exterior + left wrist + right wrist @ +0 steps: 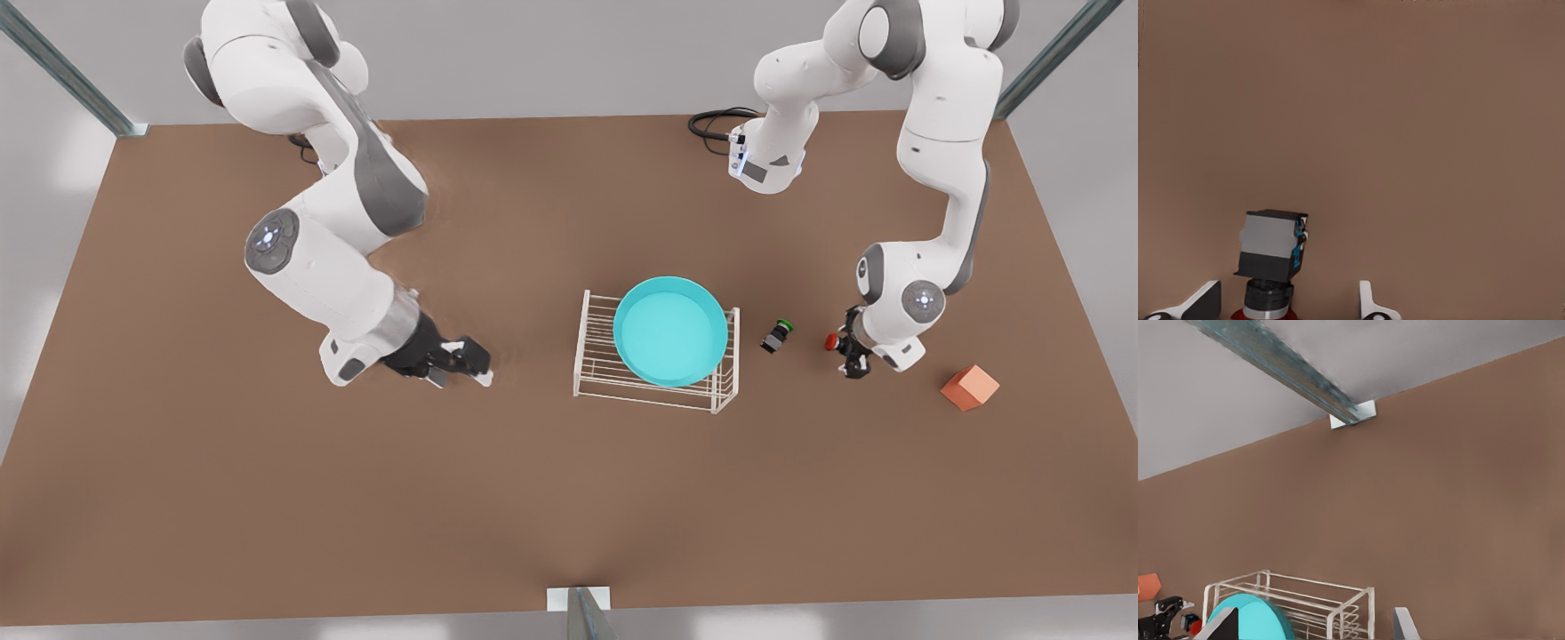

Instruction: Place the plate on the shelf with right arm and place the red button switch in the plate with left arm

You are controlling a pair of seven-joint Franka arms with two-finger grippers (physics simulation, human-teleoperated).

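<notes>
The turquoise plate [671, 331] lies flat on top of the white wire shelf [594, 360] at mid-table; the right wrist view shows the plate [1255, 618] and the shelf [1313, 588] from the side. The red button switch [832, 341] sits at the front view's right, seen close up as a black box with a red cap [1273, 250]. My left gripper [843, 350] [1288, 288] is open, its fingers straddling the switch without touching it. At the front view's left, my right gripper [480, 364] [1315, 621] is open and empty, apart from the shelf.
A like switch with a green cap [778, 335] lies between the shelf and the red one. An orange-pink cube [970, 388] sits to the front view's right of my left gripper. Brown tabletop stretches toward the near edge, where a metal post [582, 609] stands.
</notes>
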